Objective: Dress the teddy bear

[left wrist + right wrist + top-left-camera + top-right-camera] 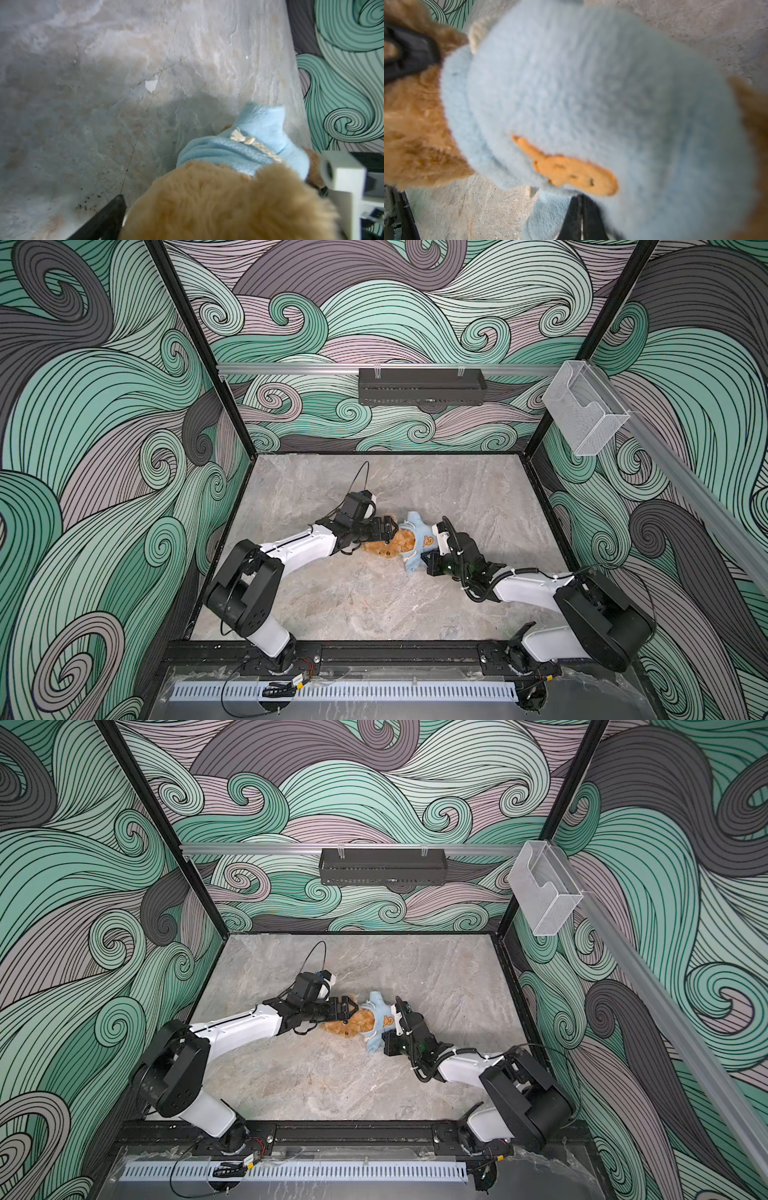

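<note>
Two grippers flank the teddy bear (390, 548), lying mid-frame on the table (332, 597) in a blue garment (419, 531). The left gripper (390, 530) gapes wide around its head at frame left. The right gripper (581, 202), jaws pressed together, meets the garment's lower edge.

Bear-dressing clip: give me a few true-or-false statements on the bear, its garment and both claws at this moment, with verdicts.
1. The teddy bear lies on the table with a light-blue garment over its body. True.
2. The left claw is clamped shut on the bear's leg. False: its jaws stand open by the bear's head.
3. The right claw is shut, close against the garment. True.
4. The garment carries a green patch. False: the patch is orange.
</note>
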Tool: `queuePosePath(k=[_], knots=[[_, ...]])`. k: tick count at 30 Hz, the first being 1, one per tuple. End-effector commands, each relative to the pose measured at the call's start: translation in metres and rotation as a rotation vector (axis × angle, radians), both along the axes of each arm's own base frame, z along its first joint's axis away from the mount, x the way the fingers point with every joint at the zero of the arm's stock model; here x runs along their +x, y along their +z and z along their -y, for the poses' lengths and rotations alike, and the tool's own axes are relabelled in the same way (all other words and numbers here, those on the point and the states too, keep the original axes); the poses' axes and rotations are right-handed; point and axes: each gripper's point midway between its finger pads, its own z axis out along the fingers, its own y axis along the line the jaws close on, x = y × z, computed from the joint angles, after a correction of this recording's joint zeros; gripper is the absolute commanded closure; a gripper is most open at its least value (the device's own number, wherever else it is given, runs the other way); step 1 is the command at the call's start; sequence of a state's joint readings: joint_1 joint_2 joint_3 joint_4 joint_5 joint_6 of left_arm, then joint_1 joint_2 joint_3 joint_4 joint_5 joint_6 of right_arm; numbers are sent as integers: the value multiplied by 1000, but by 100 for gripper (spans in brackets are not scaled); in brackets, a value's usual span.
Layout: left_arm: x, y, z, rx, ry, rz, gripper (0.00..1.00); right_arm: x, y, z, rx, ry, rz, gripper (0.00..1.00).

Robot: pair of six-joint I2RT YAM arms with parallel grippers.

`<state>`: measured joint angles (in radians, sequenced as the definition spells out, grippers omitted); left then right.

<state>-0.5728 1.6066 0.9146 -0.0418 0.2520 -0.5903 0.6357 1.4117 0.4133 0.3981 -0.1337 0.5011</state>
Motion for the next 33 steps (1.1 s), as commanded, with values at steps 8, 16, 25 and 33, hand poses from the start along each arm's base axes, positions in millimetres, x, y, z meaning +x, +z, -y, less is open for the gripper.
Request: queuePosePath(k=[8,16,25,33], knots=[[19,37,6,-41,-47,315,100,-7,115,2,72,213,134,61],[13,97,6,-101,-156,841,100,20,172,29,192,168,-27,53],[9,113,10,-60,-221,889,100,30,133,19,207,160,-180,59],[9,109,14,-42,-245,862,100,42,128,5,317,153,-198,70]])
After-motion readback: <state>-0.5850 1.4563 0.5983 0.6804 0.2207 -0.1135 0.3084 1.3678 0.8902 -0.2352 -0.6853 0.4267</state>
